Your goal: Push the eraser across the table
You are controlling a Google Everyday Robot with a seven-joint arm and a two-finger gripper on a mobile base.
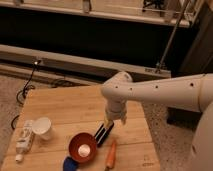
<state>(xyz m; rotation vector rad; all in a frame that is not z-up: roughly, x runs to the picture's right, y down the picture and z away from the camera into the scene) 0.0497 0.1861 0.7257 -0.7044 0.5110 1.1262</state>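
the gripper [115, 122] hangs low over the table [70, 107], its two fingers spread apart, just above the far end of the eraser [103, 134]. the eraser lies slantwise toward the near edge, just beside the red bowl [75, 145], with the carrot [111, 155] close by.

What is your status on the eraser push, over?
Gripper low over eraser's far end. Eraser on table, beside bowl. Carrot close by.
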